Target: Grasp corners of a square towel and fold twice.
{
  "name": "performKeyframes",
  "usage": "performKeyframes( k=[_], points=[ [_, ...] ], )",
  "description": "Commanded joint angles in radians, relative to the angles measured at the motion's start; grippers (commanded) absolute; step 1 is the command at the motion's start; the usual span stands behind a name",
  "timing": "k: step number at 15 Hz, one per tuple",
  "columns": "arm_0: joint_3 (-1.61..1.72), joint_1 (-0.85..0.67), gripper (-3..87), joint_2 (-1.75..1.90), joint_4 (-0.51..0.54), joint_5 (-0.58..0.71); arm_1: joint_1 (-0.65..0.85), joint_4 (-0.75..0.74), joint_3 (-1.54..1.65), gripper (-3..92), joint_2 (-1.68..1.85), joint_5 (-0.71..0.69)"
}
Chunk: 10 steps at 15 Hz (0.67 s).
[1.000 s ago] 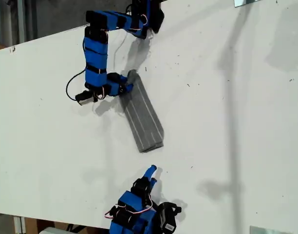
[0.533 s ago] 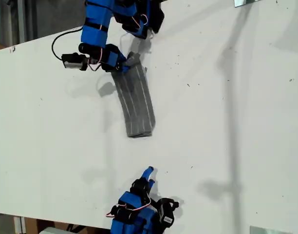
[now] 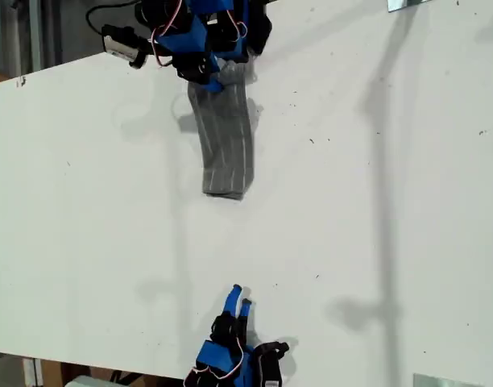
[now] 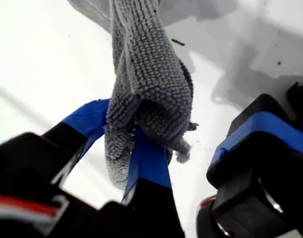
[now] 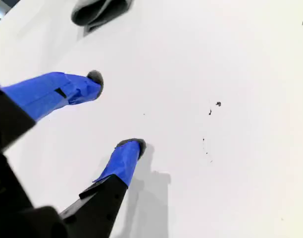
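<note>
The towel (image 3: 225, 145) hangs as a narrow folded strip in the upper middle of the exterior view, its lower end lying flat on the table (image 3: 375, 242). My first gripper (image 4: 123, 148) is clamped on its upper end, fabric pinched between the jaws. My second gripper (image 5: 117, 111) sits at the bottom centre of the exterior view, jaws apart and holding nothing. To fold cleanly, I judge the strip should be laid flat, layers aligned, before letting go. The white tabletop shows small dark specks.
</note>
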Motion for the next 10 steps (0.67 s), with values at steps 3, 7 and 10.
performKeyframes(
  k=[3,7,10],
  points=[
    [0.058,-0.12,22.5,0.034,0.0,0.046,0.026,0.009,-0.029,-0.1,0.014,-0.006],
    [0.058,-0.196,22.4,0.034,0.0,0.109,0.176,-0.103,-0.288,-0.1,-0.437,-0.268],
    [0.052,-0.43,22.2,0.032,-0.02,0.296,0.15,-0.11,-0.732,-0.1,-0.969,-0.433]
  ],
)
